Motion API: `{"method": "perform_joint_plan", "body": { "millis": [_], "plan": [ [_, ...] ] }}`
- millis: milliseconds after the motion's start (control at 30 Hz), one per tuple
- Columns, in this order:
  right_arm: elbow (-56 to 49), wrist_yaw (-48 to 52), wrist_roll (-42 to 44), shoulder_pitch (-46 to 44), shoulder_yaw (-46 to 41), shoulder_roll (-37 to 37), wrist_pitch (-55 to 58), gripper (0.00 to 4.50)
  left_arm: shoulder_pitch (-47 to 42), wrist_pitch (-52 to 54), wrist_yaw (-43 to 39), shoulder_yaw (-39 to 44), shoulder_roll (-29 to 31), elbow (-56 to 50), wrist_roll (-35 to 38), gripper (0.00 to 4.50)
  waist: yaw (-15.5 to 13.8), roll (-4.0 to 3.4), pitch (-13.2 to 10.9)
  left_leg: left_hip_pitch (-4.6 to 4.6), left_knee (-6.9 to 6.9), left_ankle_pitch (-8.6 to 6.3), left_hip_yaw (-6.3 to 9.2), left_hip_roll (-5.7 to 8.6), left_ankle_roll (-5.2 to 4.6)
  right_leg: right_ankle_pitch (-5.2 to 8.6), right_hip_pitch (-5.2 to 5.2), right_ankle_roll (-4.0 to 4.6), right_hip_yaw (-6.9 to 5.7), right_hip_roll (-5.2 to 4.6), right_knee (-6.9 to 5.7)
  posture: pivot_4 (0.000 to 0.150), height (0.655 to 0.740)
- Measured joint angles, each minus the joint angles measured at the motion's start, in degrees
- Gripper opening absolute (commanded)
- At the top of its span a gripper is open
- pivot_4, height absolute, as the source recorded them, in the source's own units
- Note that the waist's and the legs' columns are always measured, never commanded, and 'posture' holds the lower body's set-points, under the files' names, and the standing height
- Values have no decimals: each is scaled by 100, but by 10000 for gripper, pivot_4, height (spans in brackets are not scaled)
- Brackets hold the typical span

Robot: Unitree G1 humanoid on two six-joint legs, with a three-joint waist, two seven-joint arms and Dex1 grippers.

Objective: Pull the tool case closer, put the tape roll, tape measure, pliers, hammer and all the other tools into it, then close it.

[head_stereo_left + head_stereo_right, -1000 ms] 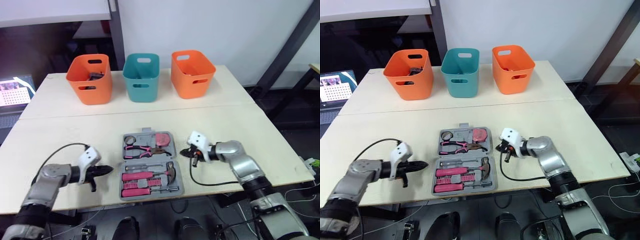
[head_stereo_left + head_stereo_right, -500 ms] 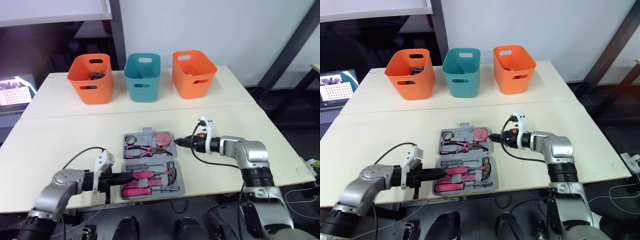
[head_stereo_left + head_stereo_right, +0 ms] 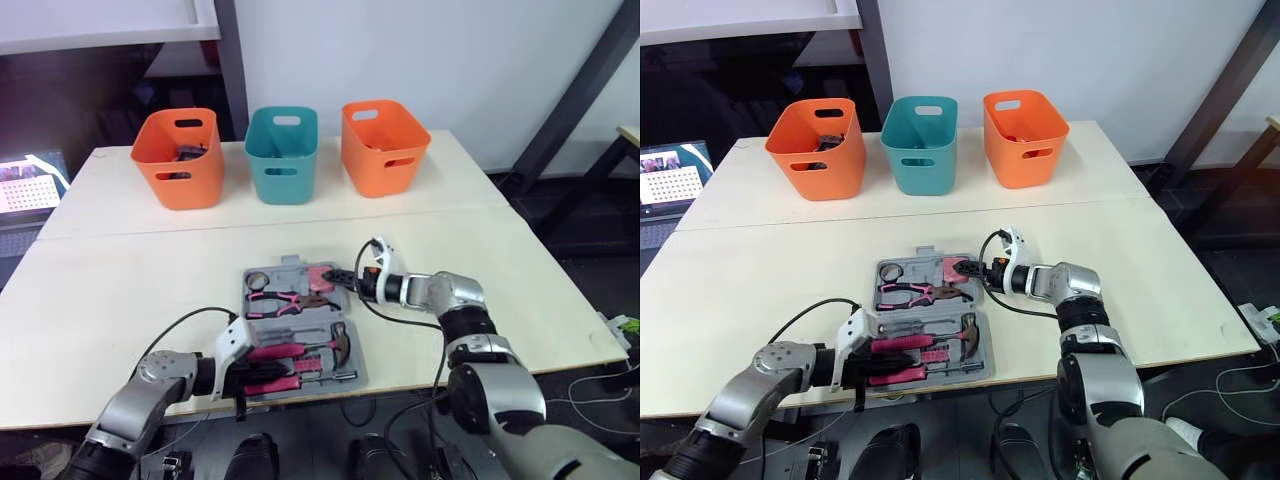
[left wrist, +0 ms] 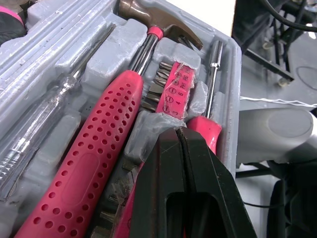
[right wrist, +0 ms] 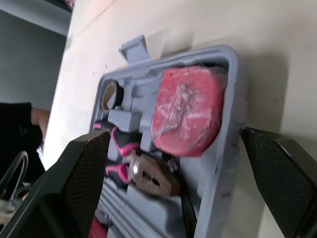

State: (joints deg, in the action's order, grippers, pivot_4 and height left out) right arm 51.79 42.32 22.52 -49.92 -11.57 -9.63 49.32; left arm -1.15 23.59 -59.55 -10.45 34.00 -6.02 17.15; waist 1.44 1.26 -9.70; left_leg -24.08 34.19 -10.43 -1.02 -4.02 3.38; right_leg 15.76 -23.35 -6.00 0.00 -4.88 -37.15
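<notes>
The open tool case [image 3: 291, 264] lies on the surface [image 3: 120, 280], near the middle of its near edge. In its near half sits the hammer [image 4: 114, 109]. The far half holds the tape roll [image 5: 109, 95], the pliers [image 5: 148, 181] and the pink tape measure [image 5: 185, 109]. The left gripper [image 4: 177, 131] hangs over the near half beside the hammer's handle, its fingers [image 4: 163, 168] pressed together. The right gripper [image 3: 340, 277] is at the case's far right corner, fingers spread wide apart around the wall by the tape measure.
</notes>
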Motion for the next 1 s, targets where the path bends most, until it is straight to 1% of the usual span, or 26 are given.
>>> {"method": "perform_joint_plan", "body": {
  "millis": [167,233,367,633,800,1000],
  "plan": [
    [1151,219,-113,-437,-36,157,-806,44466,-19,-1,2,-12,117,35,-41,0,145,-5,5,47,-13,-1,-1,-2,-2,9,36,16,9,5,1,1500,7400],
    [1427,316,-130,-521,-77,158,-975,44466,-17,0,4,-14,123,50,-40,0,158,-5,5,65,-19,-2,-1,-2,-2,13,54,21,9,5,2,1500,7400],
    [1784,554,-122,-594,-262,123,-1141,44466,-13,0,3,-13,129,47,-37,0,169,-6,5,65,-19,-2,-1,-2,-2,13,54,22,11,5,2,1500,7400],
    [1825,1458,-89,-741,-446,-38,-920,44466,-10,0,6,-9,127,51,-35,0,183,-6,5,65,-21,-3,-1,-2,-3,13,52,22,11,5,2,1500,7400],
    [1680,2085,-154,-748,-300,-78,-878,44466,-13,-1,14,-2,77,77,-31,0,191,-7,5,65,-22,-4,-1,-2,-3,14,51,22,12,5,2,1500,7400],
    [1533,2433,-158,-747,-190,-109,-861,44466,6,-1,51,21,59,71,-2,0,191,-7,5,64,-22,-4,-1,-2,-3,14,51,22,12,5,3,1500,7400]
  ]
}}
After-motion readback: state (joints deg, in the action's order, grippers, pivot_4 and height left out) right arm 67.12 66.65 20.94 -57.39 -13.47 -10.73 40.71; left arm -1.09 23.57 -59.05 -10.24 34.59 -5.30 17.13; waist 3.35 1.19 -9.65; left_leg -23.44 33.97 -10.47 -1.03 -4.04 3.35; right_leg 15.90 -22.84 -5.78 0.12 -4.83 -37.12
